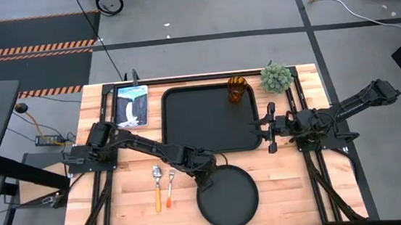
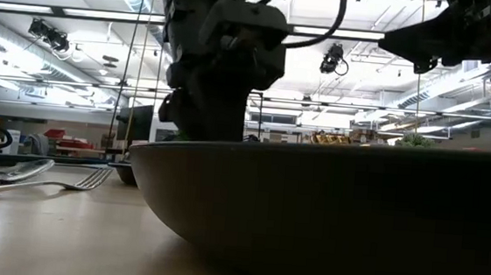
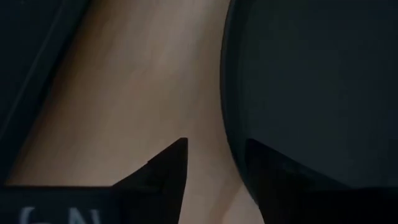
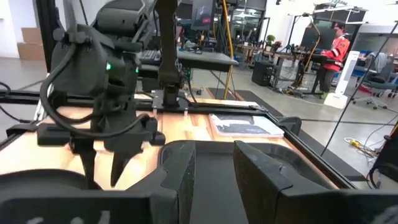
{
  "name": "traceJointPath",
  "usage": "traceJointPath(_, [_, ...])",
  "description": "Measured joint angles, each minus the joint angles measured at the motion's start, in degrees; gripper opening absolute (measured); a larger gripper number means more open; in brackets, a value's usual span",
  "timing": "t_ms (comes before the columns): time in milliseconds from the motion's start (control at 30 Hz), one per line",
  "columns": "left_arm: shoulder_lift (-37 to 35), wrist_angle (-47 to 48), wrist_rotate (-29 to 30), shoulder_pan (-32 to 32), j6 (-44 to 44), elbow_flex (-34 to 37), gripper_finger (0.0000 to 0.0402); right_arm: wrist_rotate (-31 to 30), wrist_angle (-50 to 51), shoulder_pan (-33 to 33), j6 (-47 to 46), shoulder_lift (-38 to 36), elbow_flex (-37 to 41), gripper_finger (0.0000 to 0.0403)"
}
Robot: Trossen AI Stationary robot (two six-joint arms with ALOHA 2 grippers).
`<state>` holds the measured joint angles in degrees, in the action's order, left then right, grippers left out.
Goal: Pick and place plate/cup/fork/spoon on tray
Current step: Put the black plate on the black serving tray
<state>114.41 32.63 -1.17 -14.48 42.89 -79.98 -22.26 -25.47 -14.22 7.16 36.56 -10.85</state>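
The round black plate (image 1: 227,196) lies flat on the wooden table near its front edge, and fills the low view (image 2: 328,205). My left gripper (image 1: 205,176) is open and points down at the plate's far left rim (image 3: 227,118), one finger over the wood and one over the plate. The amber cup (image 1: 236,89) stands in the far right corner of the black tray (image 1: 187,124). The spoon (image 1: 157,185) and the fork (image 1: 170,186) lie side by side on the table left of the plate. My right gripper (image 1: 269,128) is open and empty over the tray's right edge. My left gripper stands astride the plate's far left rim (image 3: 229,143), coming from above, one finger (image 3: 177,155) outside over the wood and the other (image 3: 267,162) inside over the plate. I cannot tell whether a finger touches the rim. The plate lies flat on the table.
A small green potted plant (image 1: 276,78) stands at the tray's far right corner. A book (image 1: 131,105) lies to the left of the tray. Bare wood shows between the tray and the plate. A person in red (image 4: 336,46) stands in the room beyond.
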Motion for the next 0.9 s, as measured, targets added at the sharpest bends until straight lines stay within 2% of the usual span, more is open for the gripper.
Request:
traceJointPath(300, [0.87,-0.62,-0.12,-0.25,-0.41,-0.03,0.0120,-0.04,-0.28,0.02,0.06,0.47,0.02,0.0116])
traceJointPath(700, [0.87,-0.58,-0.06,-0.14,-0.69,0.00,0.0019,-0.08,-0.57,0.02,0.07,0.57,0.02,0.0116])
traceJointPath(900, [0.87,-0.58,0.10,0.06,-1.57,-0.03,0.0013,-0.09,-0.57,0.02,0.07,0.57,0.02,0.0116])
